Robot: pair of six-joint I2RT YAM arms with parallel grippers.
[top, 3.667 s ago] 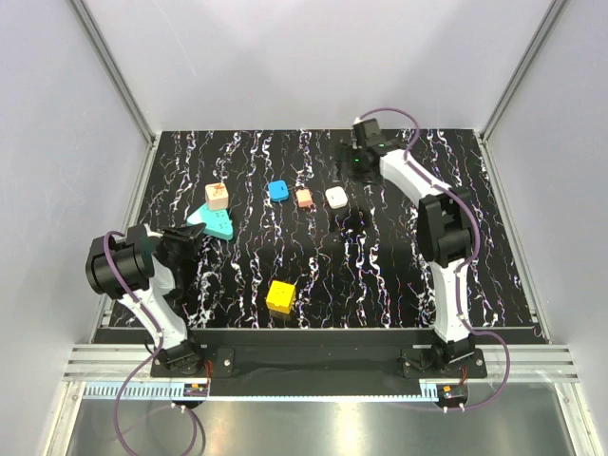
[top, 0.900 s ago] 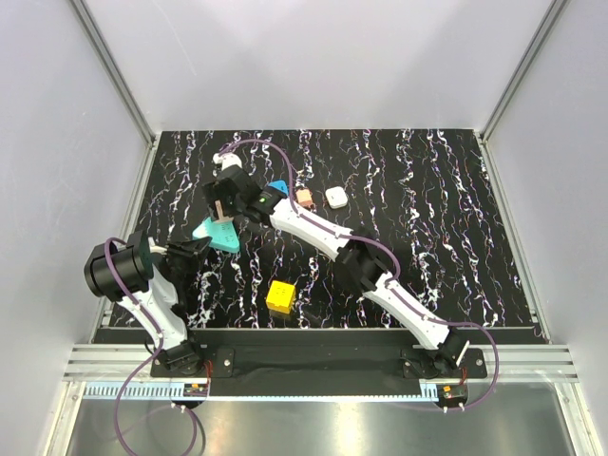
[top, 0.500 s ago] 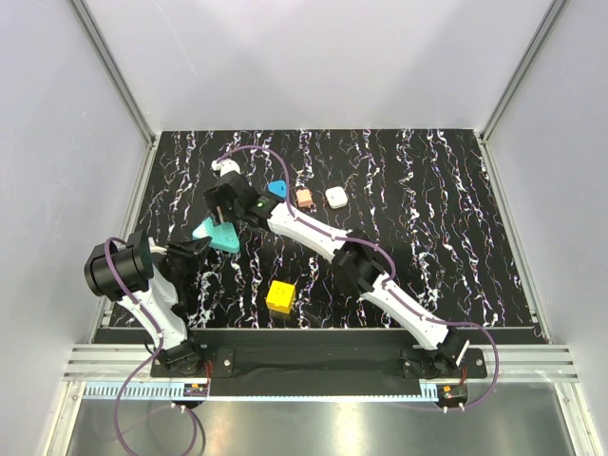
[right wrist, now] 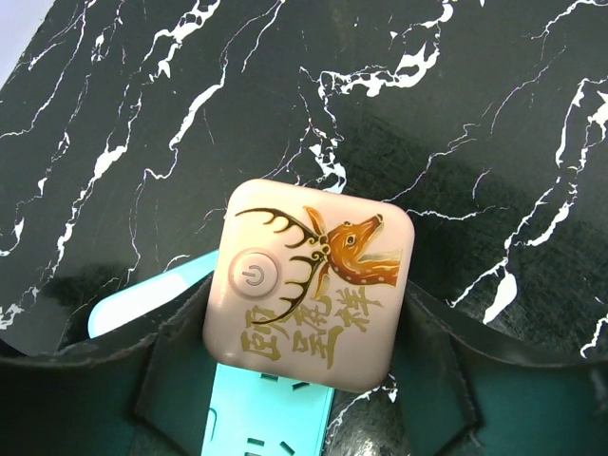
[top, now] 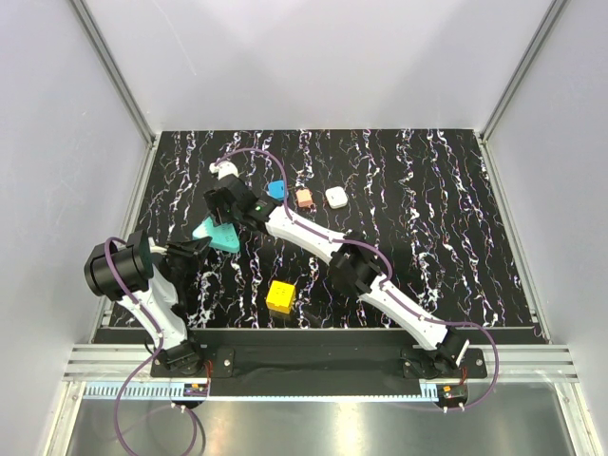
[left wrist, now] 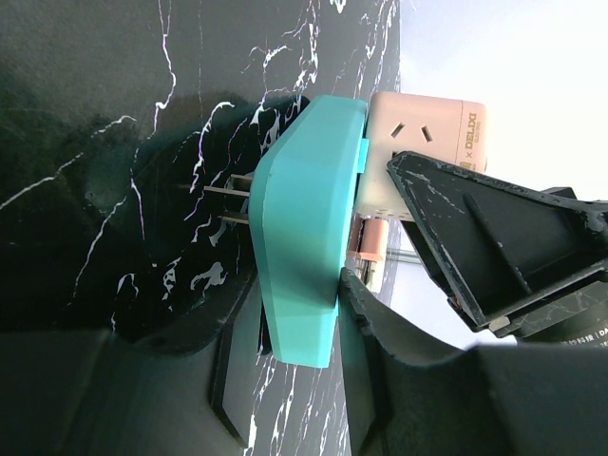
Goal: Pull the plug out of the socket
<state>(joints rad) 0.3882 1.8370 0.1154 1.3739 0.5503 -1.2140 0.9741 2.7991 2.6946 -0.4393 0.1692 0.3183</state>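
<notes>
Yellow cube (top: 280, 296) near; blue block (top: 276, 190), salmon block (top: 304, 199), white block (top: 335, 197) farther back.

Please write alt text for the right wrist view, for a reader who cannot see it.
A peach square plug, printed with an orange deer and a power button, sits on the teal socket, between the two dark fingers of the right end effector. Beneath is a black, white-veined table.
</notes>
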